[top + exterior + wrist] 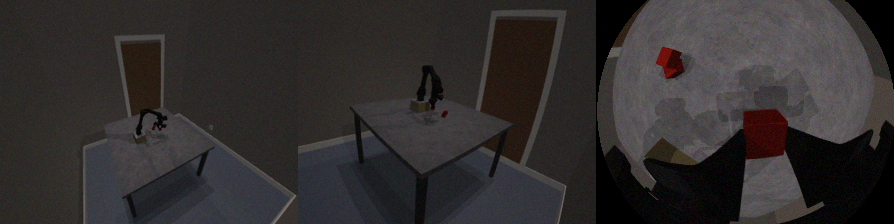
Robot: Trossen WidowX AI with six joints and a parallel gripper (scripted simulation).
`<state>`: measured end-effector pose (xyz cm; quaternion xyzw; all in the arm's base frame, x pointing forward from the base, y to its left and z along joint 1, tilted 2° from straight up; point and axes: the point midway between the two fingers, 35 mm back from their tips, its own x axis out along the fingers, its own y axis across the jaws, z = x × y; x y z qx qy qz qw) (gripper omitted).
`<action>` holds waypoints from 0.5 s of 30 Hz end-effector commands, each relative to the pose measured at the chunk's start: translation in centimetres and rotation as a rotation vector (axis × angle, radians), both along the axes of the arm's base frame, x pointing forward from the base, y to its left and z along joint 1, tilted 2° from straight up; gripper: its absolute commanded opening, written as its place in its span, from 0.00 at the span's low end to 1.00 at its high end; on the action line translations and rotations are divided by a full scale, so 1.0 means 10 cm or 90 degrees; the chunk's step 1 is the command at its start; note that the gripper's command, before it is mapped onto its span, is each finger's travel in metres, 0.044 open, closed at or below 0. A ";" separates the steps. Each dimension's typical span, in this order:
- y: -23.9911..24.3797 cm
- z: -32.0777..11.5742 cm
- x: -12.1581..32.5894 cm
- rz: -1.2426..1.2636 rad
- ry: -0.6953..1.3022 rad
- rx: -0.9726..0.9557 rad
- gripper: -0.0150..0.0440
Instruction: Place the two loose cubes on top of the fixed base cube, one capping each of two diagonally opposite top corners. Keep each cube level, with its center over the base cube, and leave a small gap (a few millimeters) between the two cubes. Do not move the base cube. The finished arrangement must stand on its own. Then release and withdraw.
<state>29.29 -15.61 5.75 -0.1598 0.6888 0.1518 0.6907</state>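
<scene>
1. Currently the gripper (764, 145) is closed partway on a red cube (764, 132). The cube sits between the two dark fingers, which stand at a moderate opening set by the cube's width. In the wrist view the cube's top face appears level and its edges run roughly square to the fingers.

2. Below the held cube, the wrist view shows only grey table (796, 36) surface and the arm's shadow. The cube is carried above the table, not resting on it.

3. The base cube (419, 105), red, stands on the table apart from the arm, under the other red cube. In the exterior view the gripper (433, 105) hangs just beside it, on the side away from the door (519, 79). The held cube is therefore not yet over the base cube; the coming move is judged to be a short lateral shift toward the base, then a descent onto one top corner.

4. The second red cube (671, 62) sits on a top corner of the base cube, well apart from the jaws, up and to the left in the wrist view. In the exterior view it (444, 113) lies beyond the gripper, on top of the base cube.

5. Whether the carried height clears the base cube's top cannot be determined from these views.
</scene>
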 end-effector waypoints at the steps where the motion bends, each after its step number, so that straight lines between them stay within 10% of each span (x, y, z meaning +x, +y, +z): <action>1: 0.14 -0.02 0.02 -0.020 0.003 0.002 0.43; 15: 0.58 -0.05 0.10 -0.089 0.002 0.005 0.43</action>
